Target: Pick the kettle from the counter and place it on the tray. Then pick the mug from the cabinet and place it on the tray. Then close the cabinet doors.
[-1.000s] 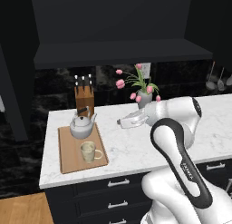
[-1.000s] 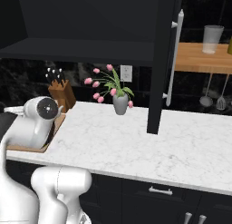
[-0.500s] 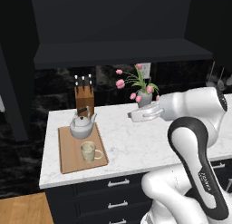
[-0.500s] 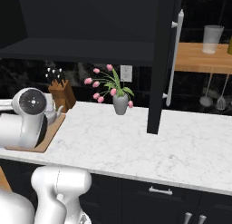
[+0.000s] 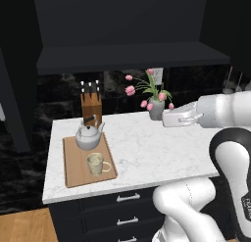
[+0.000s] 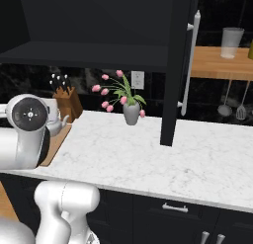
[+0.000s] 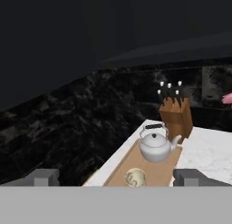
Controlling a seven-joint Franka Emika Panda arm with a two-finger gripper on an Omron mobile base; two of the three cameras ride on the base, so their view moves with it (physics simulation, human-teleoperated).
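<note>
We see a silver-white kettle with a dark handle and a cream mug on the light-brown wooden tray. The desk is white marble with faint grey veins. Pink tulips stand in a grey vase; the cabinet is black.

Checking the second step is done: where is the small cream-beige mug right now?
The small cream-beige mug stands on the light-brown wooden tray, at the left end of the white marble counter, just in front of the squat silver kettle.
</note>
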